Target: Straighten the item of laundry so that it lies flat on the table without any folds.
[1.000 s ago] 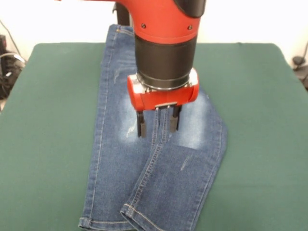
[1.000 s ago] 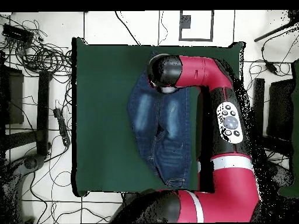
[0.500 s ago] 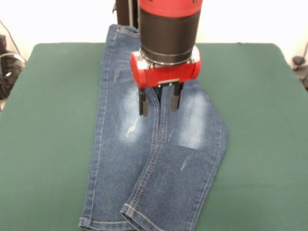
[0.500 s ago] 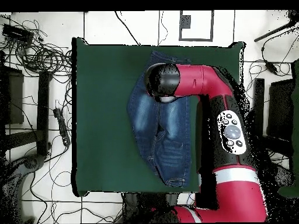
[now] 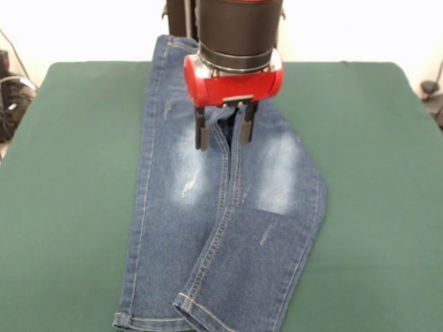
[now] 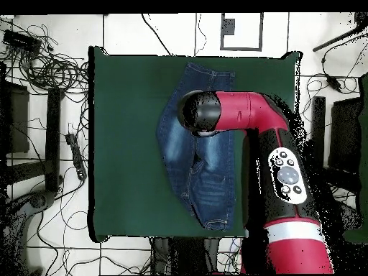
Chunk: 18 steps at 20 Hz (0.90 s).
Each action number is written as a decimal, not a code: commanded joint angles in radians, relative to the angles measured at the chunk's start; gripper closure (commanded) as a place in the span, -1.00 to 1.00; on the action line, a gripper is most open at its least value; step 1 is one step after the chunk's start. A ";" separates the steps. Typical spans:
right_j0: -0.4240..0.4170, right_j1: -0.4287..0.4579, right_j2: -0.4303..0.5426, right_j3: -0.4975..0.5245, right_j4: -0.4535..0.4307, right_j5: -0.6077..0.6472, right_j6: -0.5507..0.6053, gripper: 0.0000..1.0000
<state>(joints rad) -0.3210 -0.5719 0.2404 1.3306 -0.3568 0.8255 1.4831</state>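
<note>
Item under inspection: one pair of blue denim jeans [image 5: 221, 207], lying lengthwise down the middle of the dark green tabletop [image 5: 69, 173]. In the front view the waistband end lies at the far edge beneath the arm, and the hems point toward the camera.

Condition of lay: not flat. One leg runs straight. The other bows outward at the thigh and bends back in at the knee, so that its lower part slants across and overlaps the straight leg near the hems. A crease line crosses that leg just below the faded patch.

Claw [image 5: 221, 135]: fully open, nothing held. Its fingers [image 5: 201, 135] point straight down and straddle the centre seam just below the crotch. Whether the tips touch the cloth cannot be determined from either view; the overhead view hides them under the arm.

Handling assessment: denim is judged soft but fairly dense. It should drape and crease readily, carry moderate weight for its size, and drag against the felt-like surface rather than slide freely. No fragility is expected. A pinch through one layer should hold without slipping.

Recommended grip point: the hem [image 5: 197, 308] of the bent leg. Taking it there and drawing it outward, away from the straight leg, looks the most direct way to undo the overlap. A grip at the centre seam would likely bunch the fabric.
</note>
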 commanded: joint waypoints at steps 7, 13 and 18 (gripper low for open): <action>0.036 0.003 -0.028 0.250 -0.001 -0.106 0.149 -1.00; 0.030 -0.014 -0.035 0.284 0.011 -0.121 0.152 -1.00; 0.021 -0.030 -0.039 0.316 0.023 -0.144 0.158 -1.00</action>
<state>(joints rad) -0.3212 -0.5987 0.1868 1.4832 -0.3583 0.7503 1.4831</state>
